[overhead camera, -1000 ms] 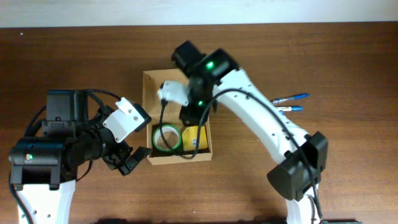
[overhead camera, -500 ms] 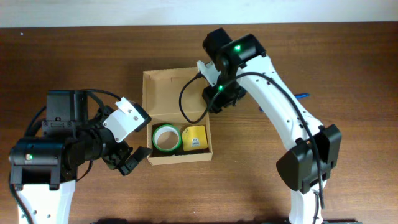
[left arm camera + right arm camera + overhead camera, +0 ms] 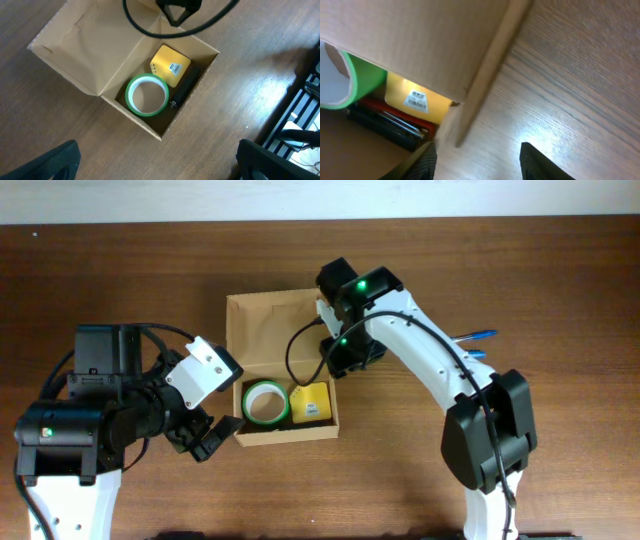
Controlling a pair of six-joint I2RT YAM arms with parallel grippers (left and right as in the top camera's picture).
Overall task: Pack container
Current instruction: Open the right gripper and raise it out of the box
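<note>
Dark wooden table (image 3: 560, 270), small tan cardboard box (image 3: 285, 432) sitting centre, flap lid (image 3: 268, 330) lying open toward 12 o'clock. I am hovering the empty, spread right gripper (image 3: 343, 360) at its 3 o'clock wall, the nearer arm.

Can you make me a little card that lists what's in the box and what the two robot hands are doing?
box: brown cardboard container on a wooden table
lid: flap open, folded back
inside: green tape roll, yellow packet, dark object
left gripper: open, empty, near the box's corner
right gripper: open, empty, at the box's side wall
also there: blue pens on the table, outside the box
</note>
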